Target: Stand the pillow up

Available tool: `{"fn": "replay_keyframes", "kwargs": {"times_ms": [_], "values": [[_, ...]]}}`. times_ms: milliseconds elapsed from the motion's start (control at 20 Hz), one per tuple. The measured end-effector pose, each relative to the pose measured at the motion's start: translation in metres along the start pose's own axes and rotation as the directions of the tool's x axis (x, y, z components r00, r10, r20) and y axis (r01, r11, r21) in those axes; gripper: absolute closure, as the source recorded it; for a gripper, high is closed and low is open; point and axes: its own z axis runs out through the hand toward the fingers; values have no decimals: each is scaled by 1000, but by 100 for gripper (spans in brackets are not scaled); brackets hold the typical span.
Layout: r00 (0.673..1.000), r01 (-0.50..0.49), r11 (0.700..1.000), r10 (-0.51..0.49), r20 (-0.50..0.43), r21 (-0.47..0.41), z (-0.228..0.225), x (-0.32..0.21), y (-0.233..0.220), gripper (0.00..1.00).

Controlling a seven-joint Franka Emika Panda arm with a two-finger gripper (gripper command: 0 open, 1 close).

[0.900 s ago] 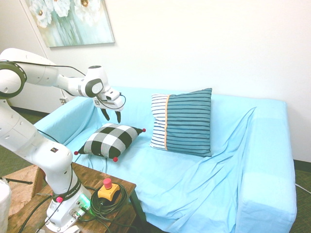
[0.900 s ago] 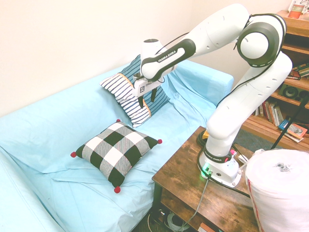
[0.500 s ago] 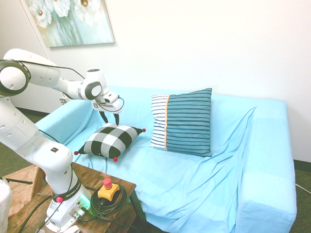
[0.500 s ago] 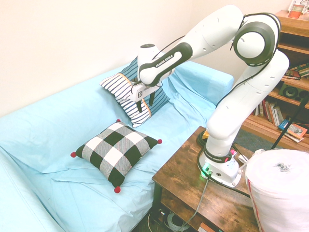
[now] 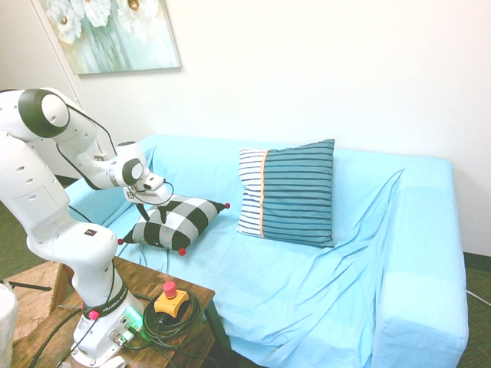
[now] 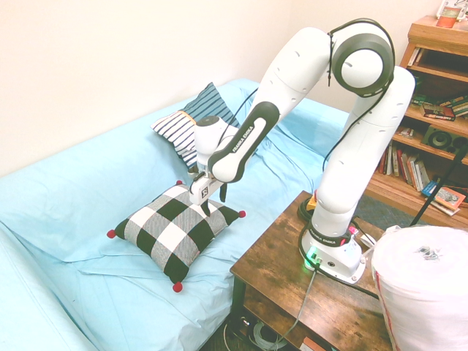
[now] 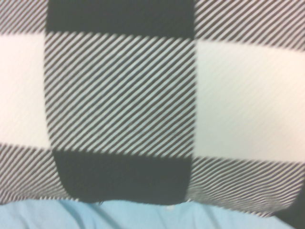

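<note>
Swung the arm and lowered the gripper to the checked pillow since the earlier frame; left both pillows unmoved.

Now seeing, big to small:

- Got the light blue covered sofa along the wall, with loose folds across seat and back.
- Also got a wooden bookcase past the sofa's far end in the second exterior view, loaded with books.
- Have a flower painting hung on the wall, cut off by the frame top in the first exterior view.
- Have the striped pillow, teal and white with an orange line, propped upright against the sofa back.
- Find the checked pillow lying on the seat, not stood up, just beside the striped one with a gap between. Filling most of the wrist view, with blue cover along one edge.
- Read the gripper as open, fingers spread, pointing down at the pillow's edge. Can't tell contact from these views.
- Spot red pom-poms at the pillow corners.
</note>
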Motion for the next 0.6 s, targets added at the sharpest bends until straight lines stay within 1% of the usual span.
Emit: {"fn": "replay_keyframes", "kwargs": {"times_ms": [200,400,600], "values": [[1000,27,999,-27,4,-40,51,-33,-2,0],[999,39,997,-38,15,-70,100,-54,0,0],[999,30,998,-29,16,-61,140,-66,-10,0]]}}
